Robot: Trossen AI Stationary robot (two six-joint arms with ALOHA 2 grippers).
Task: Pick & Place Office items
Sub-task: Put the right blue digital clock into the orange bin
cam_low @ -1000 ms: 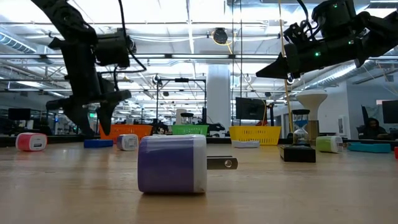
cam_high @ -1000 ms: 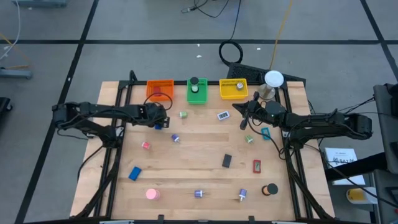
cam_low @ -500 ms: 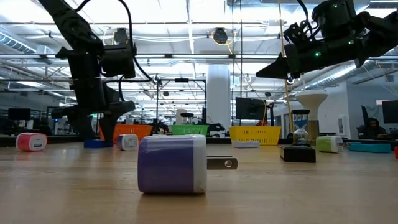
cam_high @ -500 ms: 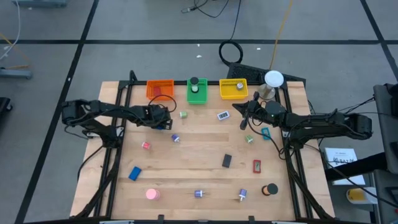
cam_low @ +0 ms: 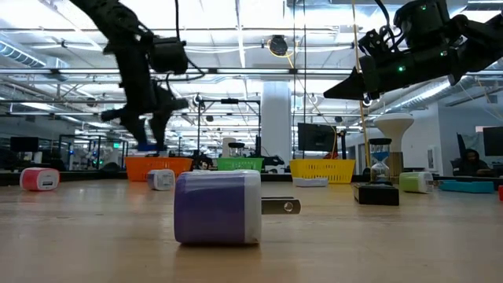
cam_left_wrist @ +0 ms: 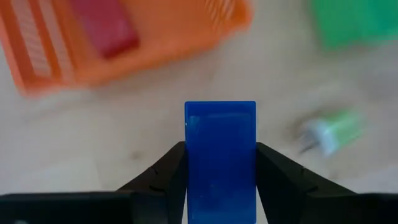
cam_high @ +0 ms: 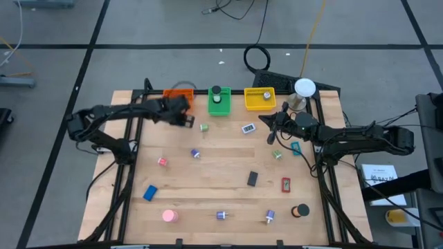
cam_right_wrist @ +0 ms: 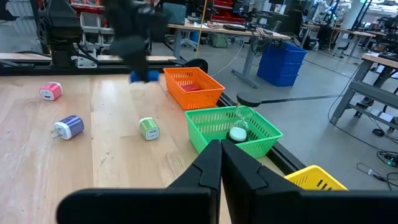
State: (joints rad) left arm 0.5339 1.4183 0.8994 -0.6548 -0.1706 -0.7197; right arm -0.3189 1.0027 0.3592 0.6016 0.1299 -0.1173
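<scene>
Left wrist view: left gripper point(cam_left_wrist: 220, 163) clamps a blue block point(cam_left_wrist: 220, 158), raised above the table beside the orange bin point(cam_left_wrist: 124, 43). Right gripper point(cam_high: 270, 125), fingers closed and empty, hangs near the yellow bin point(cam_high: 260, 99).

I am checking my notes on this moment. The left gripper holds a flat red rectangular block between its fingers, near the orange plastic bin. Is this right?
Not quite: the flat rectangular block is blue, not red, as the left wrist view shows. The rest stands: the left gripper holds it between its fingers, near the orange plastic bin.
</scene>
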